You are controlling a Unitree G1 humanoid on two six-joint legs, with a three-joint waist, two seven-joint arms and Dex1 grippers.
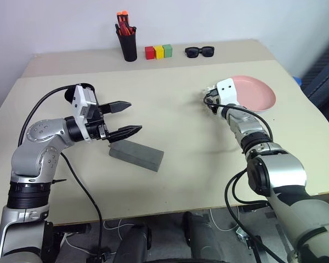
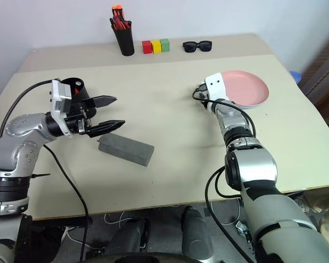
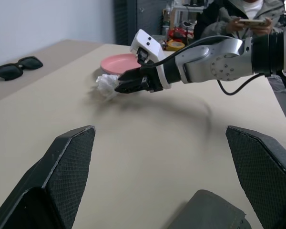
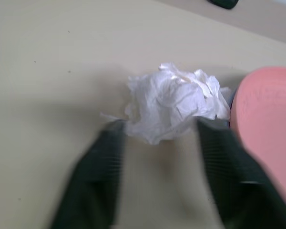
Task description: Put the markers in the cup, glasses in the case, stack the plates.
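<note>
While its two fingers stand spread, the right gripper (image 4: 159, 157) straddles a crumpled white paper ball (image 4: 174, 107) just beside the pink plate (image 1: 257, 92). Spread wide too, the left gripper (image 1: 126, 118) hovers above the grey case (image 1: 136, 154), the black cup (image 2: 77, 87) behind it.

My left claw (image 1: 124, 116) has matt black fingers (image 3: 66, 164) with a fine woven texture. The bench (image 1: 197, 159) looks smooth, matt beige. The case (image 1: 136, 154) is dull grey, slightly grainy. A crumpled white paper ball (image 4: 174, 107) lies beside the smooth, faintly glossy pink plate (image 1: 257, 93).
</note>
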